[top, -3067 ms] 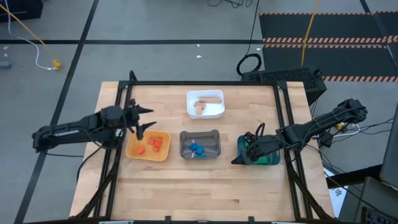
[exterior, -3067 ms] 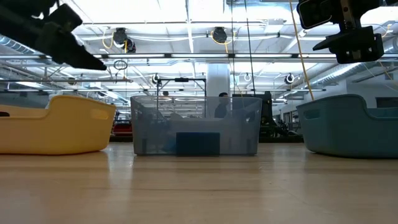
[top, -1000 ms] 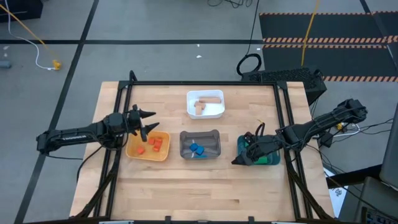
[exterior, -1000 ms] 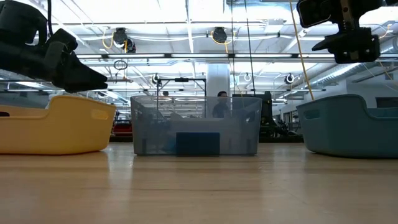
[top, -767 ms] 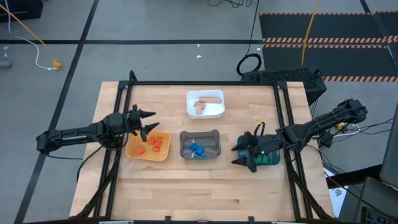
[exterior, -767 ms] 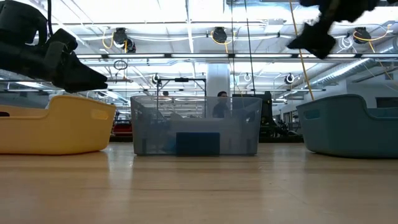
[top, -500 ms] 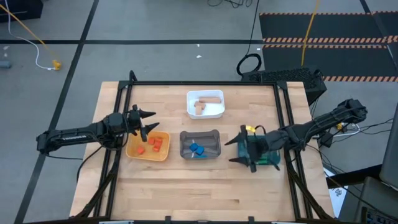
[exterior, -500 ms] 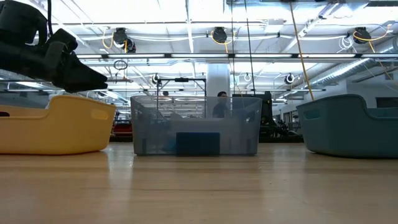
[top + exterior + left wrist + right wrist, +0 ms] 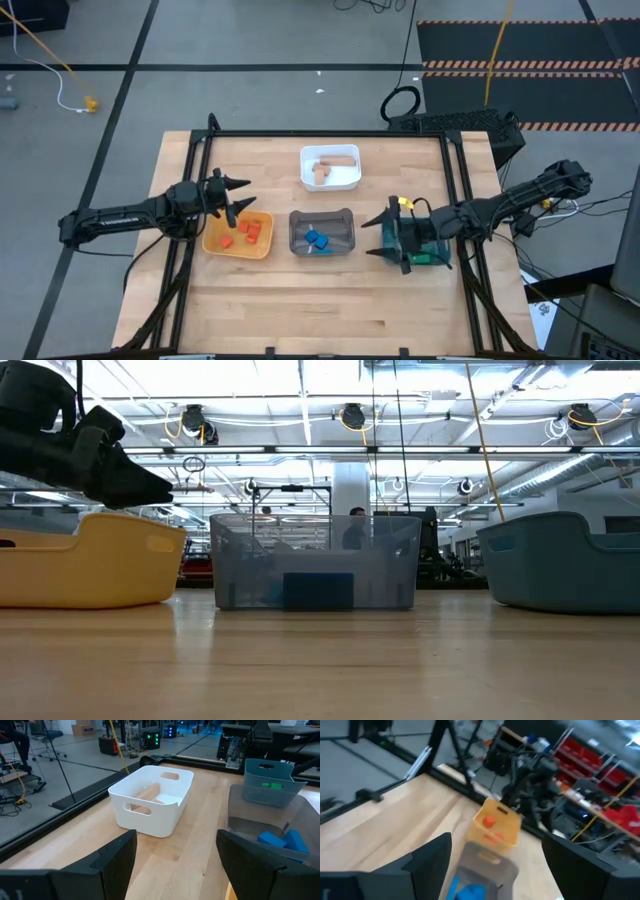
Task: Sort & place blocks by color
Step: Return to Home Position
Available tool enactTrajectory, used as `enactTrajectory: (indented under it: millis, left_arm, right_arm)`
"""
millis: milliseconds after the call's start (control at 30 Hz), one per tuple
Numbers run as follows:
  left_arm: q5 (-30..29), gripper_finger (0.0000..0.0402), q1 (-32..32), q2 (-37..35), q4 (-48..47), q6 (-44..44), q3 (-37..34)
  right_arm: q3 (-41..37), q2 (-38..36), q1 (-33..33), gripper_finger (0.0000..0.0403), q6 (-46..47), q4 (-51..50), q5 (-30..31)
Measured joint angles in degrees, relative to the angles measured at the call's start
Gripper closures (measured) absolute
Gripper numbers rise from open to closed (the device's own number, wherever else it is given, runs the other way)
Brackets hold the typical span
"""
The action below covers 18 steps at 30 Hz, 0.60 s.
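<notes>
Across the counter (image 9: 330, 300), sorted: orange blocks (image 9: 247, 232) in yellow bin (image 9: 212, 243), blue blocks (image 9: 317, 240) in grey bin (image 9: 294, 232), tan blocks (image 9: 328, 167) in white bin (image 9: 304, 170), green block (image 9: 272, 785) in teal bin (image 9: 265, 799). Homing, by the look, with left end effector (image 9: 240, 198) beside yellow bin and right end effector (image 9: 368, 240) at teal bin, both spread, empty. Next: retract clear of rims.
</notes>
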Motion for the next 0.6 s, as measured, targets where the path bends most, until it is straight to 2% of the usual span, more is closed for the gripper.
enactTrajectory:
  millis: [133, 367, 600]
  left_arm:
    - [0.00, 0.0128, 0.00, 0.00, 0.02, 0.00, 0.00]
    - [0.00, 0.0128, 0.00, 0.00, 0.04, 0.02, 0.00]
    - [0.02, 0.0128, 0.00, 0.00, 0.05, 0.02, 0.02]
  right_arm:
    - [-4.74, -0.86, -3.64, 0.0101, -0.29, 11.16, 1.05]
    - [-22.17, -4.26, -12.10, 0.0101, 5.25, 36.40, 1.56]
    - [-33.86, -11.64, -19.52, 0.0101, 14.65, 43.83, 2.88]
